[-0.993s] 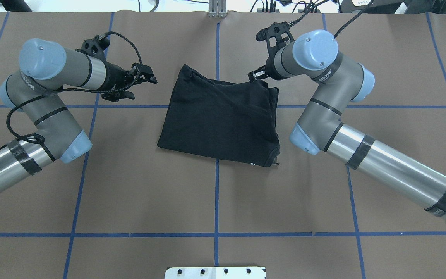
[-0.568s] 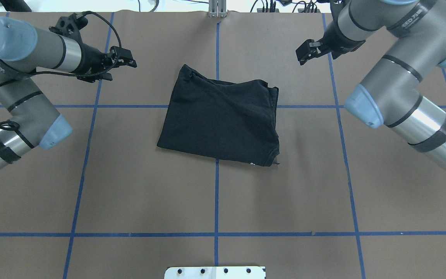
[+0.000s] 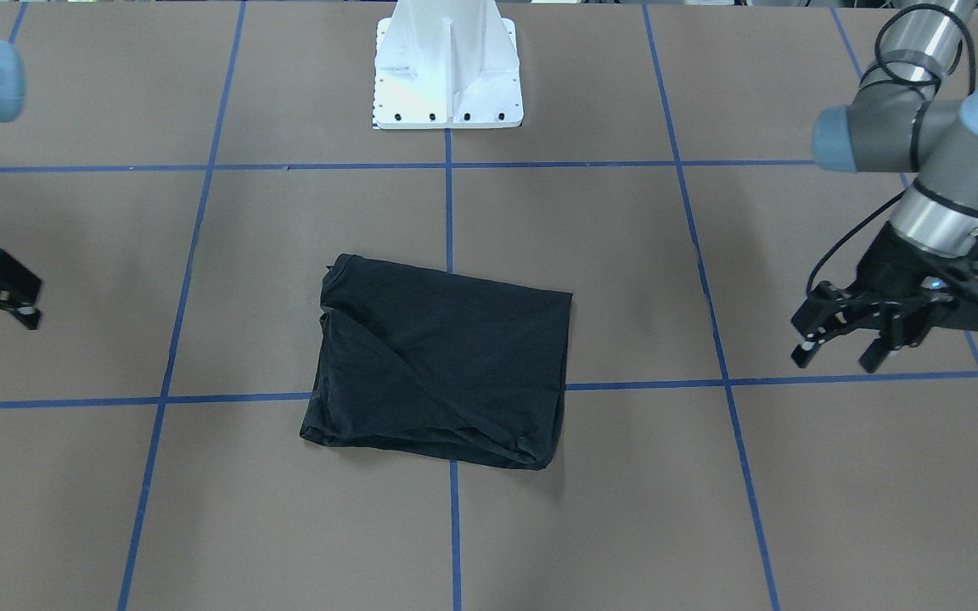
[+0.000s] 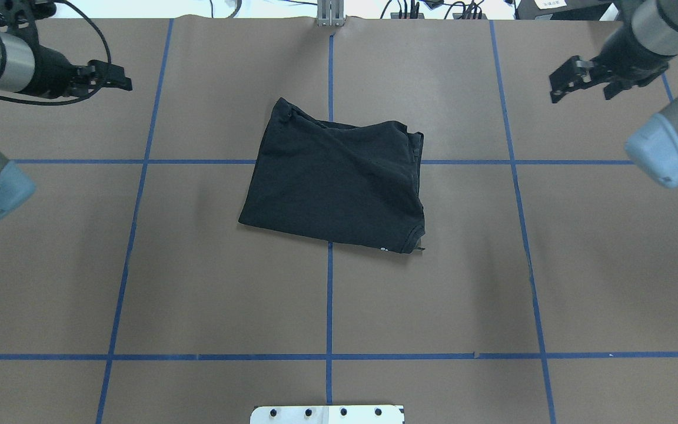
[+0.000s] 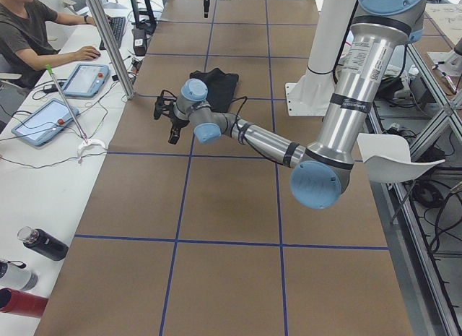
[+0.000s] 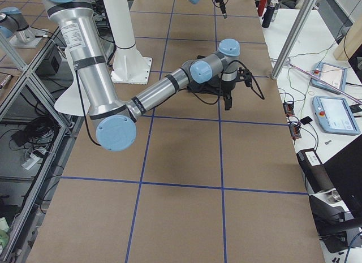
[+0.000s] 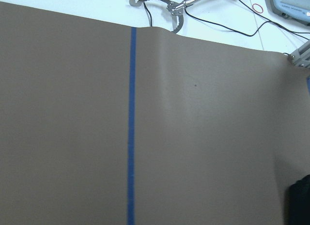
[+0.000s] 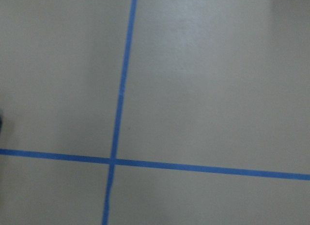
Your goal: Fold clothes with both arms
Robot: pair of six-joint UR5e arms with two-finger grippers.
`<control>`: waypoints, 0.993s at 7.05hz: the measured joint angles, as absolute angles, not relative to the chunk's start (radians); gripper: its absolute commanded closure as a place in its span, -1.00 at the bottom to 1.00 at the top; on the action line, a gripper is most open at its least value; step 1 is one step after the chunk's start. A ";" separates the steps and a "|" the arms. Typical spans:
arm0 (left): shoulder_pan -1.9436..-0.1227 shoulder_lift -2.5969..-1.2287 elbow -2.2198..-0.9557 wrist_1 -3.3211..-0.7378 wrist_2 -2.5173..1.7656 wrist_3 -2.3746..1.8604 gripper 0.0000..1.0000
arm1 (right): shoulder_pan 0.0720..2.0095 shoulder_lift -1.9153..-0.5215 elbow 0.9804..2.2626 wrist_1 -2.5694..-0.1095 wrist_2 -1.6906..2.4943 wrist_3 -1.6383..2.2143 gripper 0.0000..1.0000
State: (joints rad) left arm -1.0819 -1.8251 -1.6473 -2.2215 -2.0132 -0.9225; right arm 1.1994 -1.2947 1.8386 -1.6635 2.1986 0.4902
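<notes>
as the shirt [image 4: 333,182] lies folded mid-frame, i judge folding done; left gripper [image 4: 120,78] and right gripper [image 4: 577,88] gape empty in the upper corners; parking comes next.

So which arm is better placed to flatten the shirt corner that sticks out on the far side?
Probably left. The corner of the T-shirt is on the left arm's side, and its fingers are open; the right arm would have to cross the shirt.

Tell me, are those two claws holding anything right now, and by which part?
Nothing is held. The left gripper and right gripper hang open and empty, apart from the folded black T-shirt on the table.
</notes>
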 measured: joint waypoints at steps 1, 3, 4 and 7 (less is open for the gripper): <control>-1.117 -1.791 -1.659 -2.195 -2.012 -0.858 -1.00 | 1.236 -1.338 1.841 -1.700 2.200 0.425 -1.00; -1.204 -1.738 -1.647 -2.185 -2.022 -0.798 -1.00 | 1.300 -1.372 1.841 -1.731 2.199 0.389 -1.00; -1.251 -1.713 -1.642 -2.203 -2.037 -0.759 -1.00 | 1.323 -1.376 1.837 -1.731 2.187 0.385 -1.00; -1.395 -1.657 -1.599 -2.281 -2.097 -0.539 -1.00 | 1.378 -1.454 1.837 -1.731 2.173 0.370 -1.00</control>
